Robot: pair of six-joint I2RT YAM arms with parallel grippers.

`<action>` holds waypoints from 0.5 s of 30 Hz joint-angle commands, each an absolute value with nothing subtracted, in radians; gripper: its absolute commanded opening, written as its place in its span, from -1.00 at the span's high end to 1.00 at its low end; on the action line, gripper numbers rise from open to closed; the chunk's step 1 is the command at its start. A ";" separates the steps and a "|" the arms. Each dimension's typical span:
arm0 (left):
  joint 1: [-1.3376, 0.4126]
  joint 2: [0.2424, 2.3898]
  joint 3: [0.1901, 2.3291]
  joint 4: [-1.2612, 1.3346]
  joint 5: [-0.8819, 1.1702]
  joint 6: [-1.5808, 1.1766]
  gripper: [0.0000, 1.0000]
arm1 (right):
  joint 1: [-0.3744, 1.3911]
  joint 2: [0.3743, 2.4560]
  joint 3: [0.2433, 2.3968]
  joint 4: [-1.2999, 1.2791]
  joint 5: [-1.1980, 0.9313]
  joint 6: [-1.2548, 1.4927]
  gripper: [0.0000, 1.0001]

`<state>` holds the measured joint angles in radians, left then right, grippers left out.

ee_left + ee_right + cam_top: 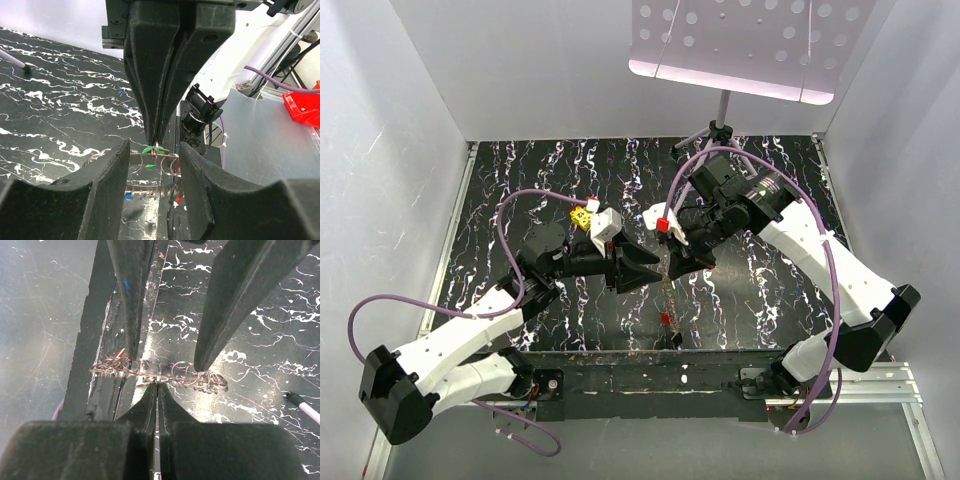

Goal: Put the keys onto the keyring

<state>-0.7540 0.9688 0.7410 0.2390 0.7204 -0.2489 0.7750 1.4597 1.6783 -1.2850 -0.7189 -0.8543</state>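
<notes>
1. The keyring [182,371], which reads here as a short run of linked silvery wire loops, hangs in the air between the two arms, above the black marbled table [520,180] and toward its near edge.
2. The right gripper [157,386] is clenched on one loop near the middle of that run. Its fingers [145,412] are pressed flat together with the wire at the tips.
3. The left gripper [648,272] has its fingers [107,185] apart, one on each side of the keyring. The wrist views are too cluttered to say whether either pad touches the wire, and it grips nothing that I can make out.
4. A green-headed key [146,149] sits on the loops just beside the right fingertips, and a red-headed key [667,320] dangles below. At least some keys therefore appear to be threaded.
5. The step in hand looks like taking a second hold on the ring. To do it well, the left pads should close on the loops to one side of the right pinch, not on the green key head. They should also meet the wire squarely so it does not roll out.
6. The right pinch should be firm and motionless while the left one closes. Thin wire twists easily, and a pull along the run could slip the loop from the tips.
7. With both holds firm, a small opposing twist would part the coil for the next key.
</notes>
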 commanded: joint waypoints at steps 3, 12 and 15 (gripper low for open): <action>-0.750 1.002 0.724 0.328 0.750 -0.296 0.21 | 0.782 1.456 1.729 -1.275 -0.775 -0.827 0.97; -0.749 1.026 0.729 0.331 0.779 -0.301 0.37 | 0.782 1.463 1.743 -1.261 -0.793 -0.802 0.97; -0.749 1.034 0.729 0.334 0.798 -0.301 0.47 | 0.782 1.462 1.743 -1.258 -0.793 -0.796 0.97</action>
